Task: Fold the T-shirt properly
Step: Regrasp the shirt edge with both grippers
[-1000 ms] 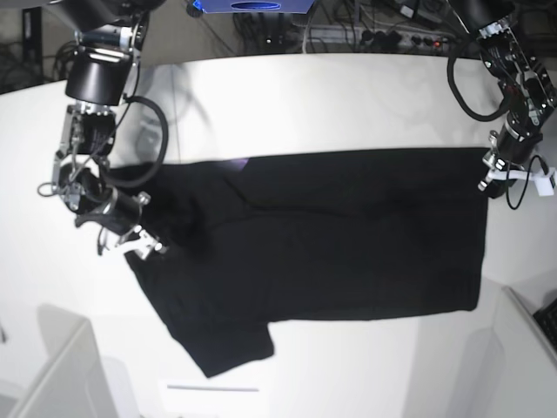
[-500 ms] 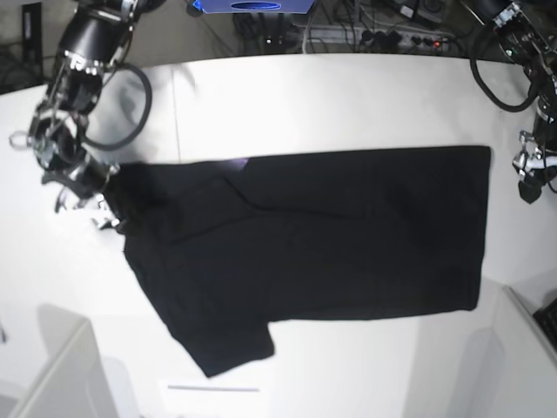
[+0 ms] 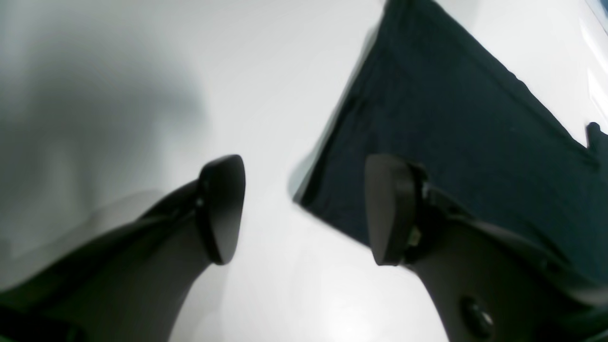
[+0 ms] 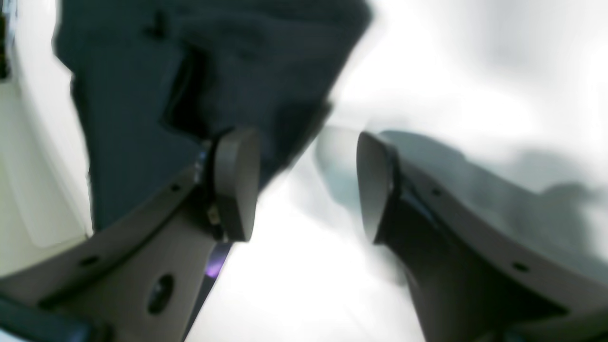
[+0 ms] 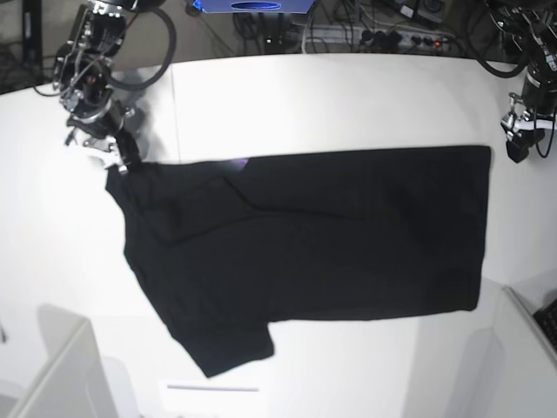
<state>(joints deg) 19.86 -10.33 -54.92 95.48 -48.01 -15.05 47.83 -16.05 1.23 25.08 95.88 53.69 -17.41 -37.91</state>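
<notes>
1. The T-shirt (image 5: 331, 235) is a big sheet of plain black cloth lying flat on the white table (image 5: 348, 96), body stretched sideways across the middle. One short sleeve (image 5: 222, 344) sticks out toward the near edge in the base view, and there's a diagonal crease running down from the top hem.
2. Fabric looks soft and matte, mostly smooth. A tiny purple fleck (image 5: 237, 162) peeks out at the top edge, too small to say what it is.
3. Left gripper (image 3: 304, 209) has its dark, rounded, matte pads spread wide with nothing between them — it hangs over bare table just beside a corner of the shirt. In the base view it sits off the shirt's right corner (image 5: 520, 139), not touching the cloth.
4. Right gripper (image 4: 306, 185) is also wide apart and empty, grey flat pads with screw holes along the fingers. Its view is pretty blurry, but the dark cloth fills the upper left behind one finger (image 4: 235, 183).
5. In the base view that right gripper (image 5: 113, 157) is at the shirt's upper-left corner, right at the cloth edge — can't tell if it actually touches.
6. Around it: a tangle of cables and a power strip (image 5: 392, 35) behind the table, and pale grey panels (image 5: 52, 374) at the near corners.
</notes>
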